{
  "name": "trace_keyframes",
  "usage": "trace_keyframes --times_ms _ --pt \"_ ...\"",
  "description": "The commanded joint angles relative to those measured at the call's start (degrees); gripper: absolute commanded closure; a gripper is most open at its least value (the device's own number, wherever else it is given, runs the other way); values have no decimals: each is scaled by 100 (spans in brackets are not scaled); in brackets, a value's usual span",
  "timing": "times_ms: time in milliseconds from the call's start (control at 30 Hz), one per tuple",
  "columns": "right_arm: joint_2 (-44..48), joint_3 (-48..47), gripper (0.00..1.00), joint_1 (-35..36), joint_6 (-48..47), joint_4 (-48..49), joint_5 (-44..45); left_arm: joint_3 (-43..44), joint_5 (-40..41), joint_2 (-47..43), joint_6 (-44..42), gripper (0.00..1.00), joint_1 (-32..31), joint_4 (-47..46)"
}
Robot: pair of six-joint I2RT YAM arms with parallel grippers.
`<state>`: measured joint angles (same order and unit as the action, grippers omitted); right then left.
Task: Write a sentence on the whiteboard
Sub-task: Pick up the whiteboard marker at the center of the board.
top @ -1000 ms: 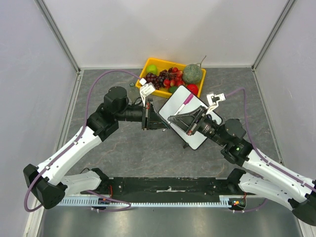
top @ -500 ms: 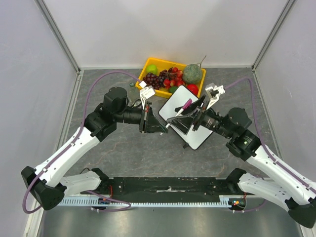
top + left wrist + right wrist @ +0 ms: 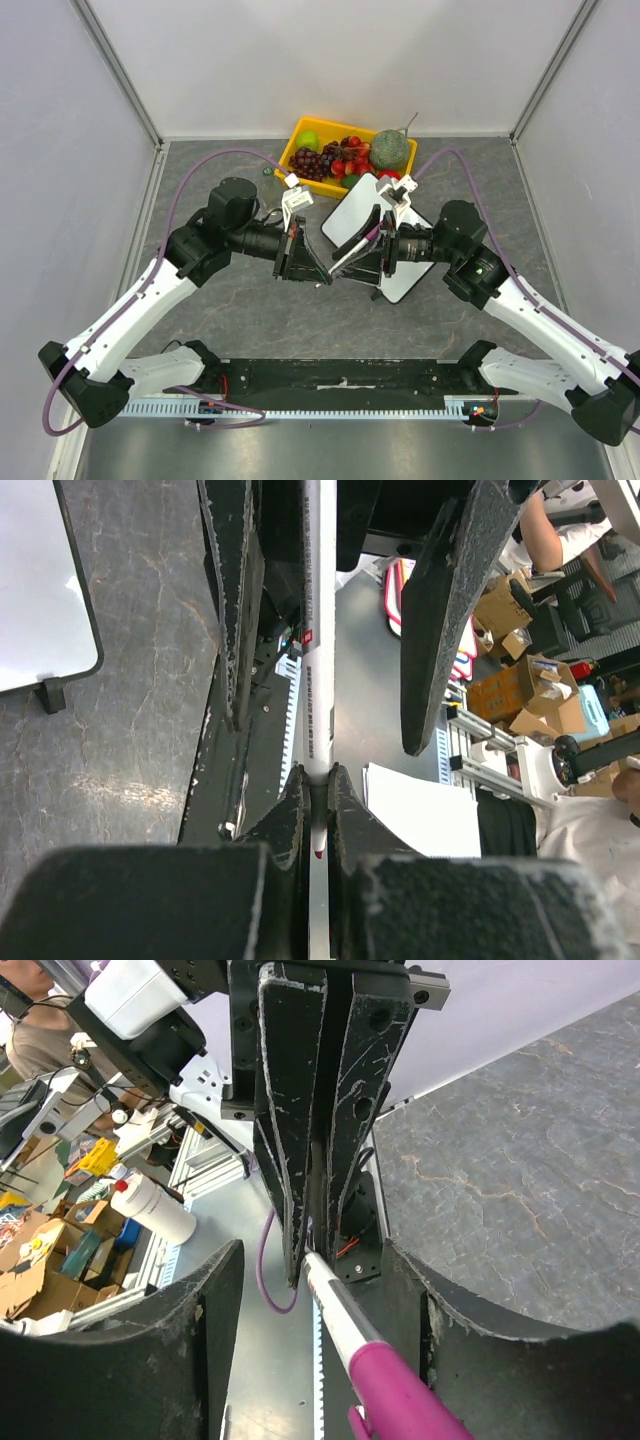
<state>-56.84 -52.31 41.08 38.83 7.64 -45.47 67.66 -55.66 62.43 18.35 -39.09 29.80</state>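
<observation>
Well, on the desk the whiteboard lies flat beneath my right tool. Its long axis slants from beyond my left tool back under the right wrist. I judge it stiff, light and glossy, likely to skid on its feet, so I would hold it by the rim. My left tool pinches the marker; the right tool's jaws stand apart astride it.

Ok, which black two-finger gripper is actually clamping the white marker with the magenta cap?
The left gripper: shut on the white marker along its barrel. The right gripper stands wide open around the magenta cap end.
</observation>
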Motion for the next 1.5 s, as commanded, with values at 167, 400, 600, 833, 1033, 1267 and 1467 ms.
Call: trace_keyframes --times_ms 167,400,600,833,1033,1267,1467 --pt "296 -200 39 -214 134 -34 -260 204 -252 -293 -446 98 -20 245" --pt "375 -139 54 -232 125 -140 -234 99 -279 -364 -437 98 -20 219" --pt "358 -130 61 -232 160 -122 -225 2 -358 -363 -455 98 -20 219" --pt "349 -51 59 -232 370 88 -313 -147 -332 -425 -367 98 -20 88" --pt "375 177 65 -241 793 598 -445 -200 -253 -460 -323 98 -37 -45" --pt "463 274 67 -232 810 590 -471 -209 -226 -451 -271 98 -28 -124" --pt "498 336 74 -232 898 633 -357 -235 -270 -469 -226 98 -20 -150"
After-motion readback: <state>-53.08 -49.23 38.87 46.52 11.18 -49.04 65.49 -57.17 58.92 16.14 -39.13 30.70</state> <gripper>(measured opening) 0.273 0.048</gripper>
